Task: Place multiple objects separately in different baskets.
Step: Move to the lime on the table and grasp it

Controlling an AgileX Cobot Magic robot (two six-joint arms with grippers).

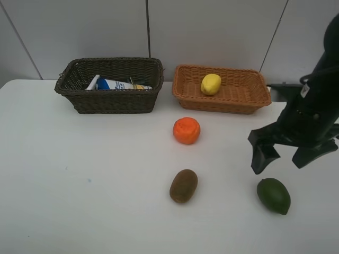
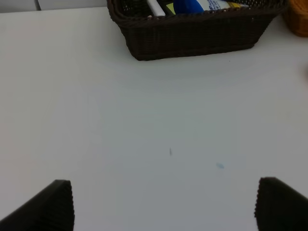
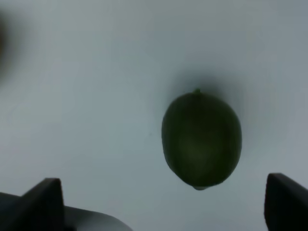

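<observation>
Dark green fruit [image 1: 274,195] rests on white table [image 1: 79,185] below spread right end effector [image 1: 279,165], panelled wall [image 1: 212,32] behind.

The high camera overlooks the whole table [image 1: 79,185]. The left wrist view shares its dark basket [image 2: 192,36] from afar, the right its green fruit [image 3: 201,139], close above.

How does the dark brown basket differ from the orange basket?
The dark brown basket is deeper than the orange basket. The dark brown basket holds a tube among other items; the orange basket holds only a lemon. Both are rectangular and woven.
</observation>
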